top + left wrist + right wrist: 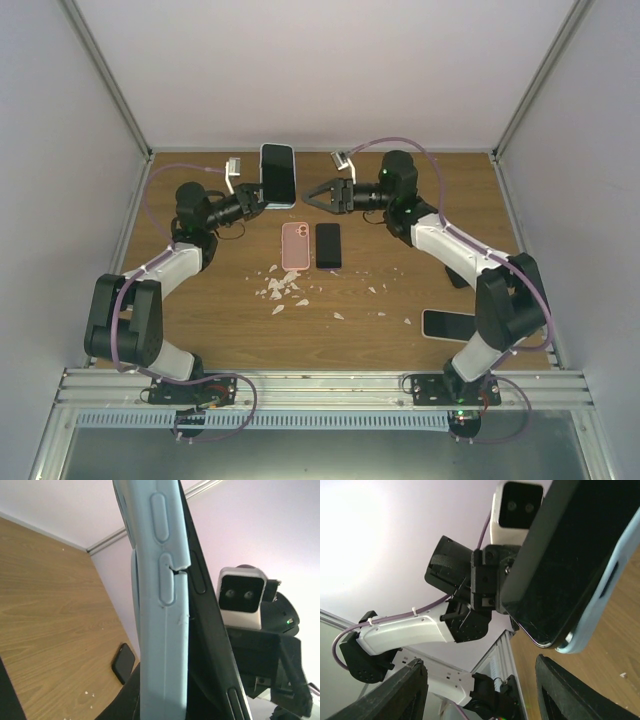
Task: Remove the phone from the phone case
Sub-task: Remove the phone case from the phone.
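Note:
My left gripper [262, 193] is shut on the lower end of a light blue phone case [278, 176] and holds it upright above the far table. In the left wrist view the case [162, 630] has a black phone [207, 645] in it, and the phone's side edge stands partly out of the split case rim. My right gripper [322, 196] is open and empty just right of the case. In the right wrist view its fingers [402, 695] spread wide below the phone's dark screen [580, 550] and the case's blue edge [602, 605].
A pink case [296, 246] and a black phone [328, 245] lie side by side mid-table. White scraps [283, 288] are scattered in front of them. Another phone [448, 325] lies screen-up near the right arm. Grey walls enclose the table.

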